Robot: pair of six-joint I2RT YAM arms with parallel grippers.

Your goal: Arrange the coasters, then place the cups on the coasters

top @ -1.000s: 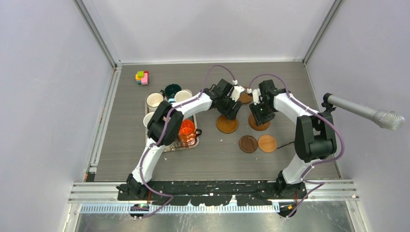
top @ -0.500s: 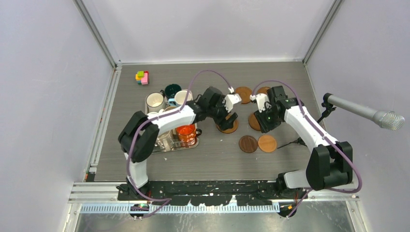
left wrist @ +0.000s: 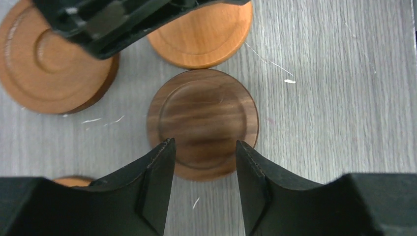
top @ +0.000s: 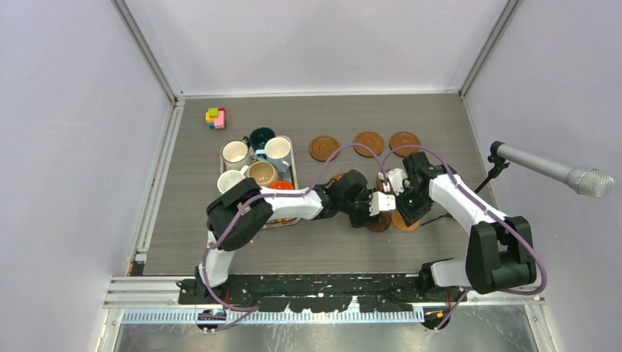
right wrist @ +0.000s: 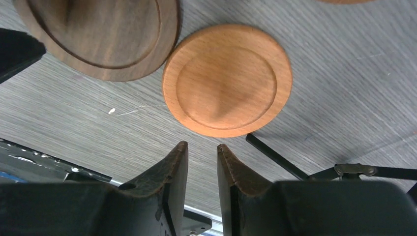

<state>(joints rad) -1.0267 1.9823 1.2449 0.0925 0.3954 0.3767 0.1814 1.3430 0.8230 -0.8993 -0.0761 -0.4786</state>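
Observation:
Three brown coasters (top: pixel 323 147) (top: pixel 369 143) (top: pixel 405 142) lie in a row at the back. A dark brown coaster (left wrist: pixel 202 123) and an orange-tan coaster (right wrist: pixel 227 80) lie side by side nearer the front, with another brown coaster (left wrist: pixel 49 69) beside them. My left gripper (left wrist: pixel 204 145) hovers open over the dark coaster's near edge, holding nothing. Just short of the orange-tan coaster, my right gripper (right wrist: pixel 201 146) shows a narrow empty gap between its jaws. Several cups stand on the silver tray (top: pixel 294 158) at the left: white (top: pixel 235 154), dark green (top: pixel 262 137), light blue (top: pixel 278 152), tan (top: pixel 260 174).
Coloured toy blocks (top: pixel 215 117) sit at the back left. A microphone (top: pixel 550 170) reaches in from the right, and a thin black rod (right wrist: pixel 275 157) lies on the table by the orange-tan coaster. The left forearm (top: pixel 293 205) crosses in front of the tray.
Both arms have swung from the back coasters toward the front pair, uncovering the back row. Both grippers' jaws have narrowed.

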